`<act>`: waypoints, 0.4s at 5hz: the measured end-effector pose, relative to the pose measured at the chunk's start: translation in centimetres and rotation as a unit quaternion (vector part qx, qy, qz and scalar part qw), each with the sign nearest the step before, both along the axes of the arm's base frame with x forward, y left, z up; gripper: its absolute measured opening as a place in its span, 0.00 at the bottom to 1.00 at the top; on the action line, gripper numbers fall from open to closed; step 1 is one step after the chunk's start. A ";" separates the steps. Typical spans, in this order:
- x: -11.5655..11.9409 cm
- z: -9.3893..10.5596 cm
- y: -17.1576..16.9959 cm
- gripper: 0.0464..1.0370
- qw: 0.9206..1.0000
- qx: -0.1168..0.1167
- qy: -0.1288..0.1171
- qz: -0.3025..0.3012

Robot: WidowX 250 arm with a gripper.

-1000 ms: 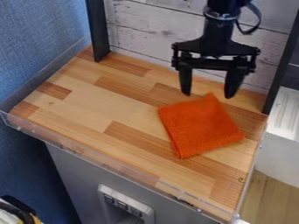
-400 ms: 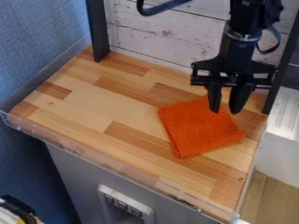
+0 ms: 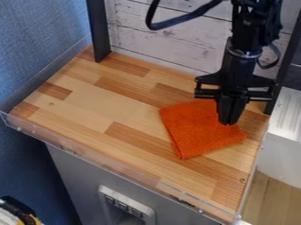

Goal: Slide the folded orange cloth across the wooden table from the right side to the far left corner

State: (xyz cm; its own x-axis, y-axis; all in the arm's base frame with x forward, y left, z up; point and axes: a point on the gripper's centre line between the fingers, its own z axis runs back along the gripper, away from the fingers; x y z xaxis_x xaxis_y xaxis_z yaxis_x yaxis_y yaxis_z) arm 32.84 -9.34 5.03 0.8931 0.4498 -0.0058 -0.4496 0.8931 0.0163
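An orange cloth (image 3: 197, 130), folded into a rough square, lies flat on the right part of the wooden table (image 3: 88, 103). Over the cloth's upper right part hangs the black gripper (image 3: 228, 122), pointing down with its two fingers together. The tips overlap the cloth in the view; whether they touch it or pinch any fabric cannot be told. Behind the fingers, the cloth's upper right corner is hidden.
A whitish plank wall (image 3: 159, 41) stands behind the table between two dark posts. A clear low rim (image 3: 106, 163) runs along the front edge. A blue partition (image 3: 41, 39) is at the left, and a white unit (image 3: 285, 127) is at the right.
The gripper has moved right and down to over the cloth, and its fingers have come together from wide apart. The cloth lies as before.
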 end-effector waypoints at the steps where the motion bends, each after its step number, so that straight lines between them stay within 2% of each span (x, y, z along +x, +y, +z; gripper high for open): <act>1: 0.2 -1.2 -0.1 0.02 1.000 0.000 0.004 -0.005; 2: 0.4 -2.2 0.1 0.02 1.000 -0.005 0.008 -0.008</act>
State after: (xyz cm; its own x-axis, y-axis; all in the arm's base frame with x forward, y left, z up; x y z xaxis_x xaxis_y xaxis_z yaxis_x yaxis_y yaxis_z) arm 33.25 -9.23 2.80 0.8996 0.4361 -0.0242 -0.4359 0.8999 0.0143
